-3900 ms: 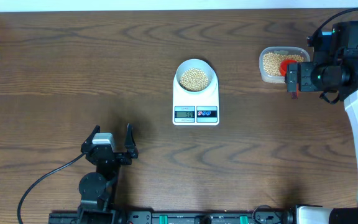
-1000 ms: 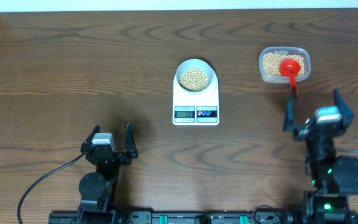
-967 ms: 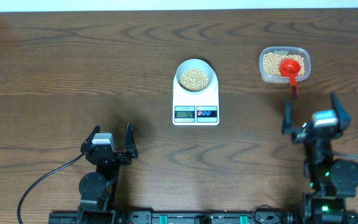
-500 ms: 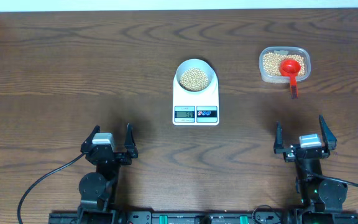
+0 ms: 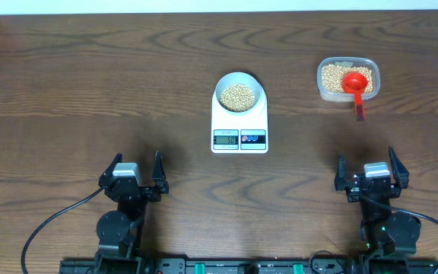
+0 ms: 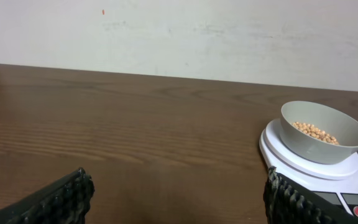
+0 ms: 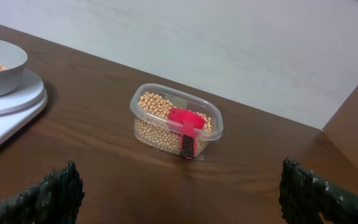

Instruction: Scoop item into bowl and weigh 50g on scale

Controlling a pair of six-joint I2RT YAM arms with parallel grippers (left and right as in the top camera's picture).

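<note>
Pale grey round bowl (image 5: 258, 87) of tan beans (image 5: 237, 97) on flat white scale (image 5: 239, 125).
Left claw (image 5: 136, 164), right claw (image 5: 366, 162) gape empty; display digits (image 5: 226, 138) seem unreadable.

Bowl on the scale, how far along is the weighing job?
Done: the bowl sits on the scale with beans in it, and the red scoop lies in the container. In hand: nothing; left gripper and right gripper are parked with fingers open and empty. Left: confirming 50 g, since the display is unreadable.
</note>
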